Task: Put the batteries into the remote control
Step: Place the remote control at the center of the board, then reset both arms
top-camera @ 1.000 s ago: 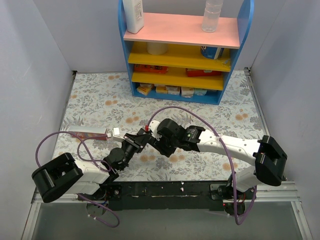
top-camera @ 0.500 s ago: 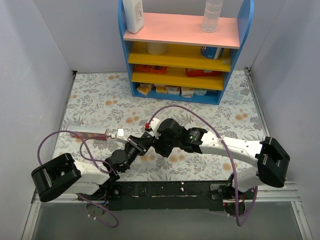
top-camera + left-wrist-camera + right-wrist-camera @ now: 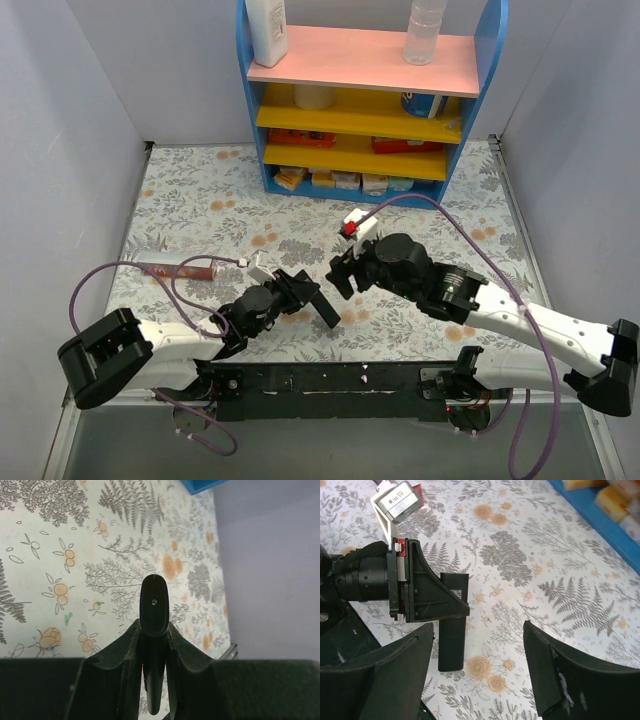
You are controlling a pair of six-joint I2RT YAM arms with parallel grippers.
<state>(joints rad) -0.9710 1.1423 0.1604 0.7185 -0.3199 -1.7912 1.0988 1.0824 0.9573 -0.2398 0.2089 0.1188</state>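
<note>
The remote control (image 3: pixel 325 310) is a slim black bar with my left gripper (image 3: pixel 303 292) shut on it, one end sticking out low over the flowered table. In the left wrist view the remote control (image 3: pixel 153 605) shows end-on, clamped between the two black fingers (image 3: pixel 120 650). My right gripper (image 3: pixel 345 272) hangs just right of it, open and empty. From the right wrist, the remote control (image 3: pixel 452 647) pokes out below the left gripper (image 3: pixel 427 600), in the left part of the gap of my right gripper (image 3: pixel 477 667). The batteries are out of view.
A long red and white box lies at the left of the table under a purple cable. A blue shelf unit (image 3: pixel 370 100) with bottles and boxes stands at the back. Grey walls close in both sides.
My right gripper has pulled away from the left gripper to the right and opened wide. The left gripper has shifted slightly right and nearer, still holding the remote control.
</note>
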